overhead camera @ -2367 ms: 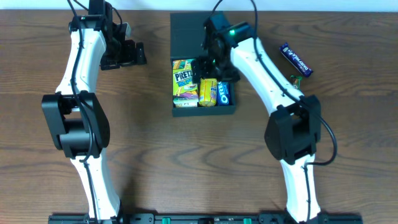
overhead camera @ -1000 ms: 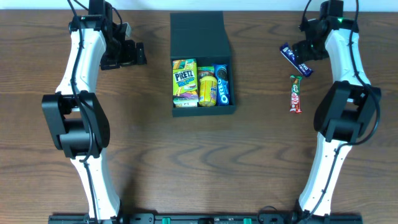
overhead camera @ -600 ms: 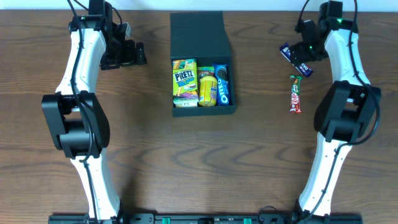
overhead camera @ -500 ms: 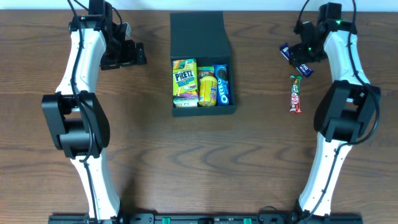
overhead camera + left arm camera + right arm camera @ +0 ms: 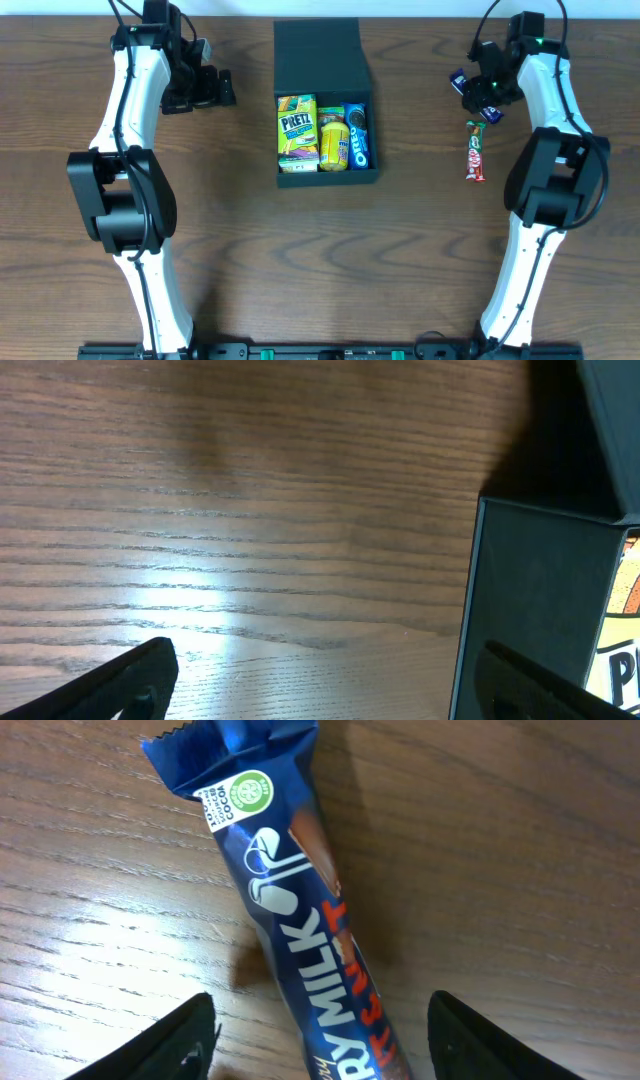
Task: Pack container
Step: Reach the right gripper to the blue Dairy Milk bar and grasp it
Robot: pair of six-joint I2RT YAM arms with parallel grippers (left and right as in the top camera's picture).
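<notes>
The container is a dark square box in mid-table, its lid laid open behind it; its side wall fills the right of the left wrist view. Inside lie a Pretz packet, a yellow packet and an Oreo pack. A blue chocolate bar lies on the wood at far right. My right gripper straddles it, open, with a gap on both sides. In the overhead view this gripper hides most of the bar. My left gripper hangs open left of the container, holding nothing.
A red KitKat bar lies just in front of the blue bar, beside the right arm. The table's back edge runs close behind both grippers. Bare wood lies under the left gripper.
My right gripper left the container, swung to the far right and has come down over the blue bar, its jaws narrowing. The left arm has not moved.
</notes>
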